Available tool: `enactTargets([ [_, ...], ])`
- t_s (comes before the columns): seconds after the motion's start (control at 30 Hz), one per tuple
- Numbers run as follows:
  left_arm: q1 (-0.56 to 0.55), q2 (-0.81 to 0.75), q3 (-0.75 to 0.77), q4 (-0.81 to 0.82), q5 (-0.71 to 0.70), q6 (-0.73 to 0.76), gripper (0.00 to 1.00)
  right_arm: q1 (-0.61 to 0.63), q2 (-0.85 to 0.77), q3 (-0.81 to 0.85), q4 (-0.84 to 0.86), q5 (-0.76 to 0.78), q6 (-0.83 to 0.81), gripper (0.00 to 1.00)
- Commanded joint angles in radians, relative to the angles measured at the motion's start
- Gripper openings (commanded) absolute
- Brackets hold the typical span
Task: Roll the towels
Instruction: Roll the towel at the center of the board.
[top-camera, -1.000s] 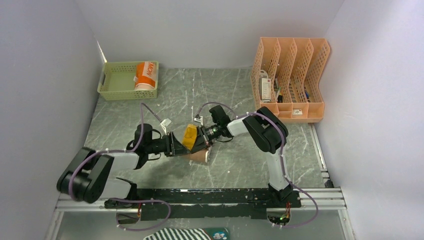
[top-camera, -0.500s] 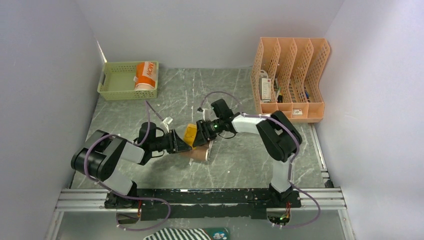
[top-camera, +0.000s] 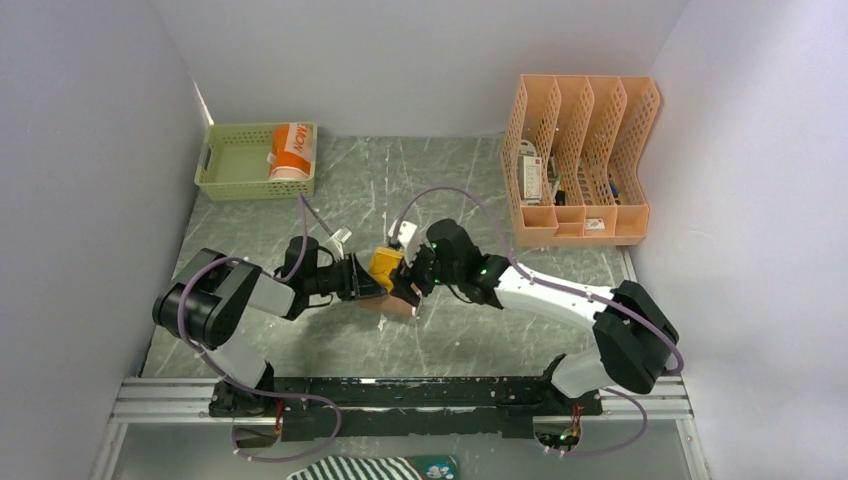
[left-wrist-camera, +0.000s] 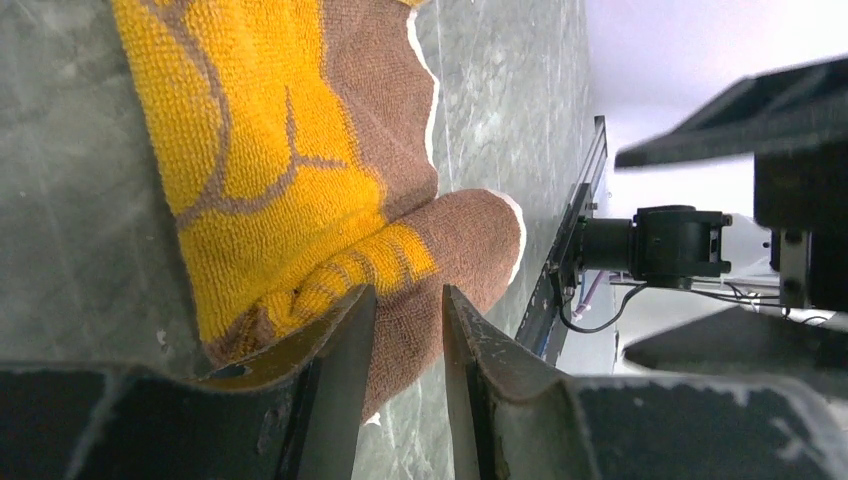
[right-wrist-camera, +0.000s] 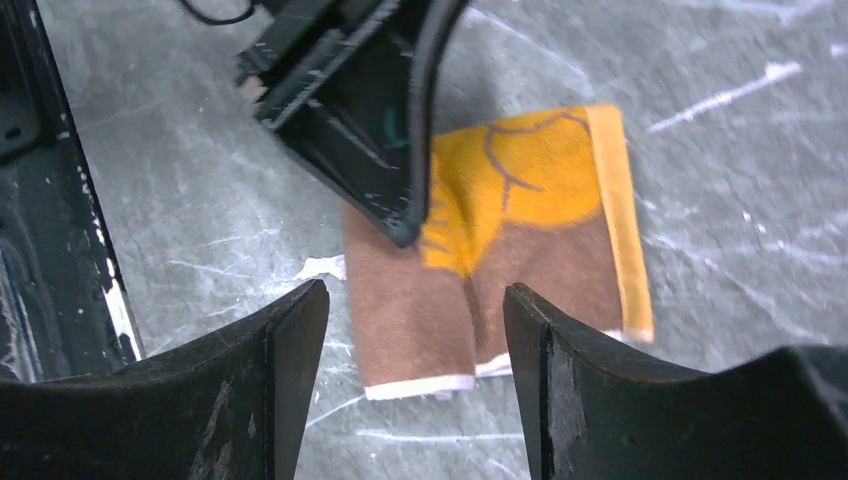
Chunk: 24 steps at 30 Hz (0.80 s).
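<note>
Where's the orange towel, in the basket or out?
In. The orange towel lies rolled up at the right end of the green basket, inside its rim.

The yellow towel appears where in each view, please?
Top external: yellow towel mid-picture, between left gripper and right gripper.
Left wrist: it fills the upper left, running down between the fingers.
Right wrist: centre, beyond the open fingers.
Shared landmark: the left gripper on it.
</note>
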Motion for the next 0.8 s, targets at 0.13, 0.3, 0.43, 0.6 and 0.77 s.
enactTargets([
  [0.13, -0.008, 0.020, 0.073, -0.142, -0.029, 0.100, 0.44, 0.112, 0.095, -0.048, 0.077, 0.063, -0.169, 0.65],
  [0.3, -0.008, 0.028, 0.112, -0.214, -0.035, 0.127, 0.44, 0.128, 0.133, -0.065, 0.090, 0.068, -0.171, 0.65],
  [0.43, -0.008, 0.048, 0.134, -0.241, -0.038, 0.133, 0.43, 0.145, 0.154, -0.064, 0.077, 0.101, -0.175, 0.65],
  [0.6, -0.008, 0.047, 0.169, -0.296, -0.050, 0.140, 0.44, 0.159, 0.218, -0.017, 0.014, 0.246, -0.142, 0.59],
  [0.77, -0.006, 0.025, 0.198, -0.347, -0.064, 0.141, 0.45, 0.161, 0.291, 0.047, -0.059, 0.323, -0.087, 0.35],
])
